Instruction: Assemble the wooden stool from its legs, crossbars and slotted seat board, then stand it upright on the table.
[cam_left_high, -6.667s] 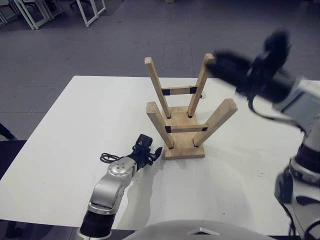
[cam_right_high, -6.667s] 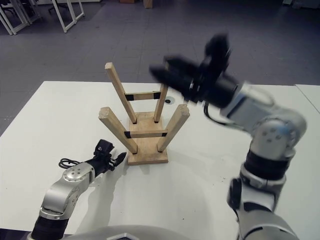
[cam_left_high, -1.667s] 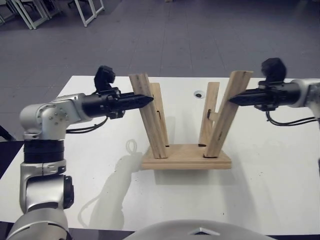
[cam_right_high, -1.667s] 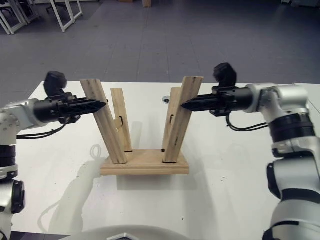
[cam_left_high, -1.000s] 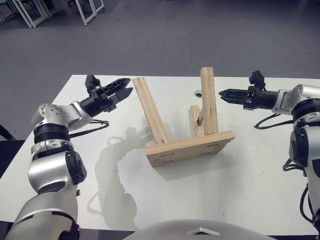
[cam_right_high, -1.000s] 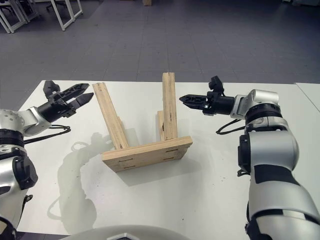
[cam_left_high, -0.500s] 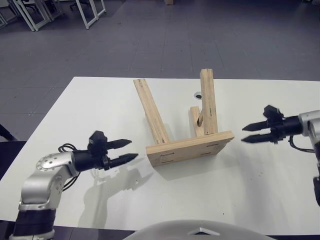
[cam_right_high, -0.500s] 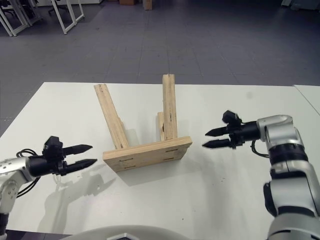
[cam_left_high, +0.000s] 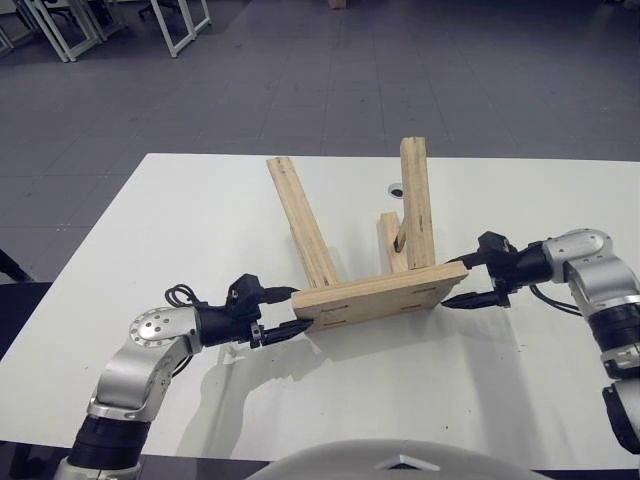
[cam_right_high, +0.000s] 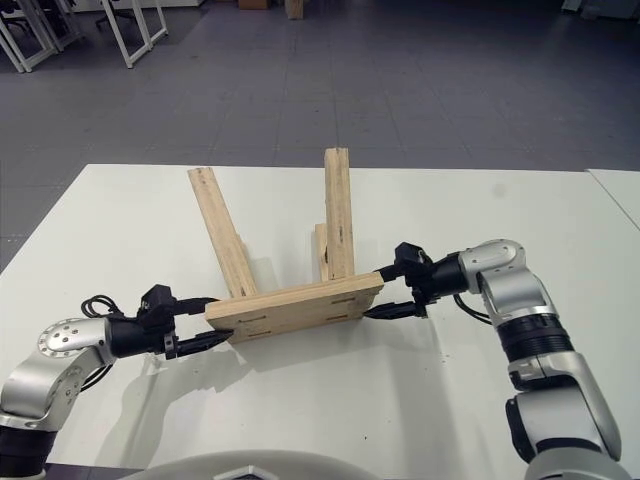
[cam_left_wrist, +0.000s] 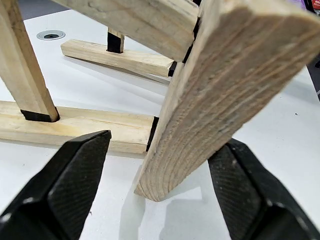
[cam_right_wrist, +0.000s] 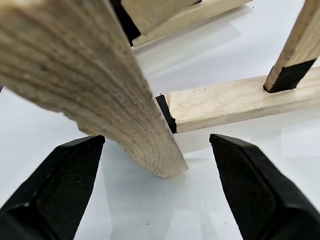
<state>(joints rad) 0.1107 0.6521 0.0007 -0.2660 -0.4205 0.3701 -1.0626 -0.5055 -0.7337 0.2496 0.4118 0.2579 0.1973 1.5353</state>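
The light wooden stool (cam_left_high: 385, 270) lies tipped on its side near the middle of the white desk (cam_left_high: 190, 220). Its flat, slotted seat board (cam_left_high: 380, 297) stands on one long edge with its face turned to the near side, the right end a little farther back than the left. Two wooden legs (cam_left_high: 305, 232) rise slanting from behind the board toward the far edge. A shorter stretch of a third leg (cam_left_high: 388, 240) shows low between them, while the rest of the frame is hidden behind the board. In the left wrist view, pale crossbars (cam_left_wrist: 117, 56) join the legs at dark-marked joints and stand up from the legs lying on the desk.

The left gripper (cam_left_high: 298, 307) sits at the board's left end, spread apart with one black finger (cam_left_wrist: 67, 187) on each side of the end grain. The right gripper (cam_left_high: 448, 283) does the same at the right end, its fingers (cam_right_wrist: 252, 182) parted around the board's corner. In both wrist views a strip of desk shows between each finger and the wood, so neither gripper seems to be squeezing, though the pads' inner faces are hard to judge. Both arms reach in low over the desk from the near corners.

A small round metal-ringed hole (cam_left_high: 395, 190) sits in the desk just beyond the legs. Past the far edge lies grey floor (cam_left_high: 330, 90), with white-framed furniture (cam_left_high: 180, 20) at the far left.
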